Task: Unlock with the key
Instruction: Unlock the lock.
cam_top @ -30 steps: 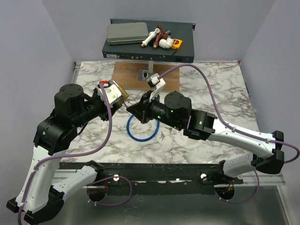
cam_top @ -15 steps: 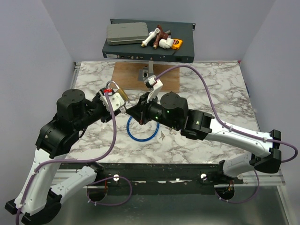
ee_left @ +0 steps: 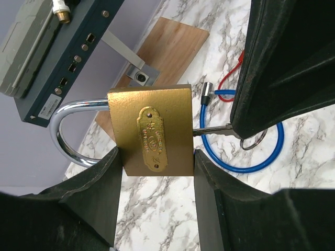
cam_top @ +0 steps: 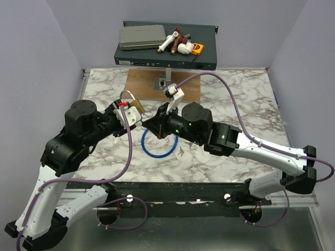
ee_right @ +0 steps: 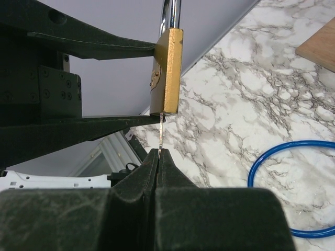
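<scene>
Since 1 s ago the left arm has turned the padlock (ee_left: 152, 130) slightly in place; the shackle now shows on top in the overhead view. My left claw (ee_left: 157, 154) is clamped on the brass body's two sides. The right claw is pinched closed on the key (ee_right: 161, 137), blade tip meeting the lock's bottom face. Can't tell how deep it sits. Both hang above the desk (ee_right: 251, 94), w/ the blue cable (ee_left: 272, 151) lying below.

Risks, IMO:
- The blade is thin, so any off-axis push could bend it or pivot it btwn my fingers.
- Turning before it's fully seated would just slip.
- The lock may twist in the left grip under torque.
</scene>
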{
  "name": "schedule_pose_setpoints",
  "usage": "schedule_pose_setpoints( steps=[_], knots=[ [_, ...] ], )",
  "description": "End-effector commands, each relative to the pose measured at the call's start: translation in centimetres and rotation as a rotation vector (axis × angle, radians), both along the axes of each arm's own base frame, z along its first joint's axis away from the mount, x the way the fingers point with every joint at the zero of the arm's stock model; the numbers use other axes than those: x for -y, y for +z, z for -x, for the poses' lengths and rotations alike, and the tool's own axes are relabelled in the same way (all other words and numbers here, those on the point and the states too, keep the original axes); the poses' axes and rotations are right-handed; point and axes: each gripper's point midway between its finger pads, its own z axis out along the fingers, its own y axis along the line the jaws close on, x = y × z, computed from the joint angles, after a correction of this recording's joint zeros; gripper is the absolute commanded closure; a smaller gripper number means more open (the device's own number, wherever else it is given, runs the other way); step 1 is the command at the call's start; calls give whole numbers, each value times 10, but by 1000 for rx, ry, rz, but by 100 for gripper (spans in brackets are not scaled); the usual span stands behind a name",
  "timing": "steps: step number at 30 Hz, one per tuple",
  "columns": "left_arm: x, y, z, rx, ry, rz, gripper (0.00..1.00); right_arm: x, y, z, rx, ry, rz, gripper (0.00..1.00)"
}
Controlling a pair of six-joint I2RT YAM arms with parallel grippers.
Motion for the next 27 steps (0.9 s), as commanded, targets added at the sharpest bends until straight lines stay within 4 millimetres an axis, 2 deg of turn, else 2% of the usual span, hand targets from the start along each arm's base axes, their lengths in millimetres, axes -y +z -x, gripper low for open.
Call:
schedule_pose_setpoints(
  steps=[1,11,17,22,27],
  knots=[
    [5,14,-1,75,-28,9,100,7,26,1,8,4,-94,99],
    [3,23,-8,139,40,39,100,-2,19,0,-59,11,-152,99],
    [-3,17,-12,113,100,63,100,6,27,-3,-49,-24,-203,99],
    [0,7,-10,85,89,61,100,6,36,-3,-37,-19,-252,99],
    [-1,10,-11,103,107,84,100,14,40,-3,-42,-43,-303,99]
  ],
)
